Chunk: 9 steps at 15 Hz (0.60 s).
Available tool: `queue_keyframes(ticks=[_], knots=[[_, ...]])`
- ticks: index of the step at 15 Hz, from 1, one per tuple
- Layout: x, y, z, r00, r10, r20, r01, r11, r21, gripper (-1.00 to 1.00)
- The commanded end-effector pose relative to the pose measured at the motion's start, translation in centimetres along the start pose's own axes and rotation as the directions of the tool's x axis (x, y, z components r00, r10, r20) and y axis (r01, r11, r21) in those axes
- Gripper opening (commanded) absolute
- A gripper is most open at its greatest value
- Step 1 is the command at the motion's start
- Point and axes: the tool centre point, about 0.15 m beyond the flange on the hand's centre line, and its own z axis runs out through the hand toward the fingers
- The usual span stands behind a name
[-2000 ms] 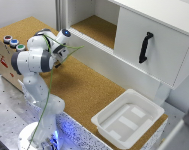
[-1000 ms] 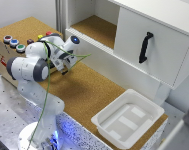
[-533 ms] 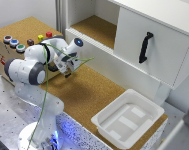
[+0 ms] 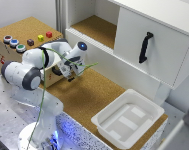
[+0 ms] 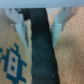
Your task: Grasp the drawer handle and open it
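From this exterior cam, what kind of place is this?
Likely a robot lab test bench: a cork-topped table, a mock white cabinet with a black door handle, and a box of coloured buttons.

No readable text shows; only a blurred blue marking point(image 5: 11, 59) on a smooth tan surface.

Black curved door handle point(image 4: 145, 47) stands upright on the white cabinet door.
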Motion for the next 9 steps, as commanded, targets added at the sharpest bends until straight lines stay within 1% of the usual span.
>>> queue_keyframes(ticks=[1,3,4,7,9], knots=[[-0.4,-4.8,-4.4,0.991,-0.116,0.071,0.131,0.946,-0.296,1.0],[-0.4,-5.8,-5.8,0.99,-0.134,0.037,0.139,0.938,-0.319,1.0],[-0.5,-6.7,-6.9,0.988,-0.155,0.009,0.149,0.934,-0.324,1.0],[-0.5,-10.6,-9.6,0.969,-0.24,-0.05,0.215,0.929,-0.301,1.0],[-0.8,-13.6,-10.8,0.948,-0.312,-0.071,0.28,0.916,-0.286,1.0]])
